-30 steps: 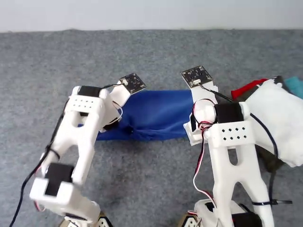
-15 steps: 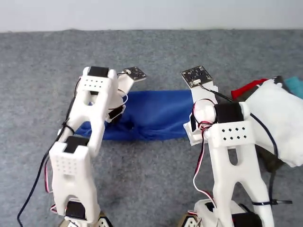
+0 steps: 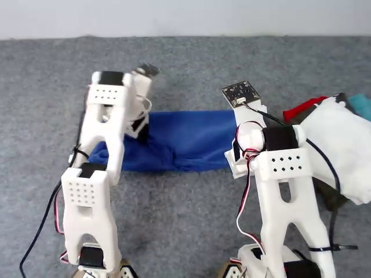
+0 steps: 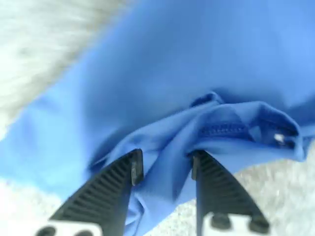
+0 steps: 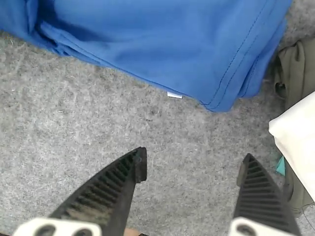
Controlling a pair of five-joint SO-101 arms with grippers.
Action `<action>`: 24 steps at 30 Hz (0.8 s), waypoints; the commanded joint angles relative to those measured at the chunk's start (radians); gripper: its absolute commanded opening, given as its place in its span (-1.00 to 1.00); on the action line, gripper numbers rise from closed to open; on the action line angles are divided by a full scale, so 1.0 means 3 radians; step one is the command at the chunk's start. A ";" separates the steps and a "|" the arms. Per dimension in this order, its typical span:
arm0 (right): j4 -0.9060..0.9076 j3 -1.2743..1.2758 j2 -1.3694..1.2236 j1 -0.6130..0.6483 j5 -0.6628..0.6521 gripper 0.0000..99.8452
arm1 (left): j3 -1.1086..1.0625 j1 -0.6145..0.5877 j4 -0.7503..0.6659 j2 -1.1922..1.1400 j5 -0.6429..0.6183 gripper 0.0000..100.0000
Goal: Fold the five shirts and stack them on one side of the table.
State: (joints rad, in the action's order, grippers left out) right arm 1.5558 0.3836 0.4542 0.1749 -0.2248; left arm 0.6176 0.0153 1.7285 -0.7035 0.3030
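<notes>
Your blue shirt [image 3: 188,142] lies across the middle of the grey tabletop [image 3: 191,69] as a long folded band running from one arm to the other. Most of it is smooth and flat. The end under the left arm is bunched and puckered, with a stitched hem curling up out of the folds.

Your left hand [image 4: 166,160] is partly open over that bunched end. A thick ridge of blue cloth fills the gap between its two black fingers [image 4: 115,189], and the rest of the shirt spreads away beyond them.

Your right hand [image 5: 194,157] hovers over bare tabletop just beside the shirt's other end, with its fingers wide apart and nothing between them. The shirt's corner and double-stitched edge lie just past its fingertips.

A small white tag [image 5: 174,95] pokes out from under that edge, too small to read.

Against the shirt's right end sits a heap of other clothes: a white shirt [image 3: 342,147] on top, with a red one [image 3: 301,108], a teal one [image 3: 362,104] and an olive one [image 5: 290,69] showing around it.
</notes>
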 commanded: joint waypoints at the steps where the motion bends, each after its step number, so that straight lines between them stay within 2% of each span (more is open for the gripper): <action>1: -0.0028 0.0000 0.0110 0.0028 0.0031 -0.39 | 0.0217 -0.0092 0.0087 0.0010 -0.0169 -0.65; 9: -0.0028 0.0005 0.0110 0.0028 0.0036 -0.39 | 0.0059 -0.0118 0.0087 0.0036 -0.0179 -0.66; 18: -0.0156 0.0281 0.0136 0.0028 0.0041 -0.39 | 0.0401 -0.0348 0.0092 0.0322 -0.0450 -0.66; 24: -0.0279 0.0455 0.0488 0.0003 0.0041 -0.39 | -0.0315 -0.0189 0.0092 0.1100 -0.0430 -0.65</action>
State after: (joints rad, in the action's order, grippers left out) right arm 1.4960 0.5186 0.5294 0.1795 -0.2248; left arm 0.6022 -0.0706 1.7331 -0.5301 0.1803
